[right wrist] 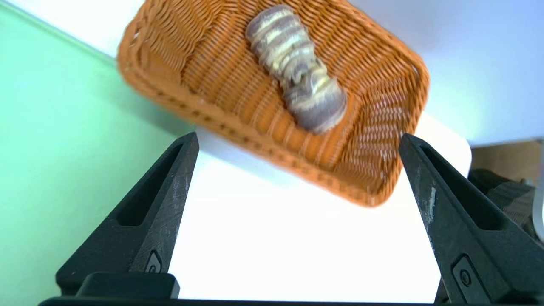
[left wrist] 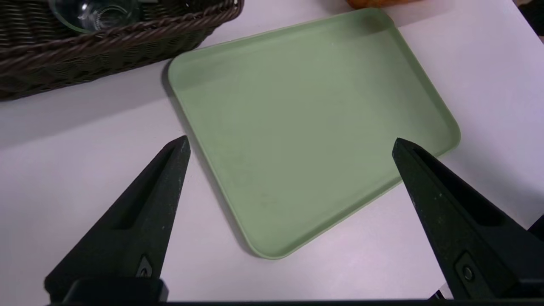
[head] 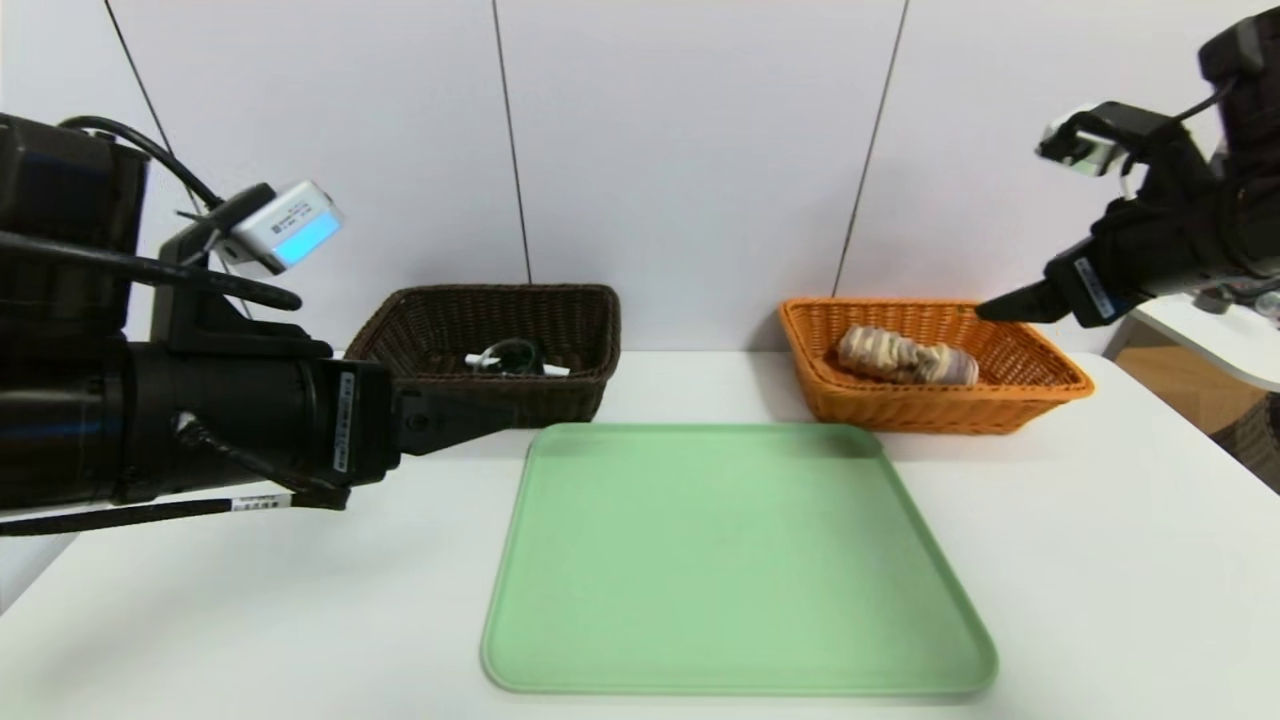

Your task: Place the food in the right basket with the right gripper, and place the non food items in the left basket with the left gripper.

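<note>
The striped food roll [head: 906,358] [right wrist: 297,70] lies inside the orange right basket [head: 1030,400] [right wrist: 238,123]. My right gripper [head: 1000,308] [right wrist: 297,142] hangs open and empty high in front of that basket, apart from the roll. In the dark brown left basket [head: 580,320] [left wrist: 85,46] rest the clear glass jar [head: 515,355] [left wrist: 93,15] and the white marker [head: 520,368]. My left gripper [head: 500,415] [left wrist: 291,142] stands open with nothing between its fingers, high in front of the left basket by the tray's left rear corner.
A bare pale green tray [head: 560,620] [left wrist: 446,140] lies in the middle of the white table [head: 1100,580], in front of both baskets. A white wall stands right behind the baskets. Another table's edge [head: 1220,345] shows at the far right.
</note>
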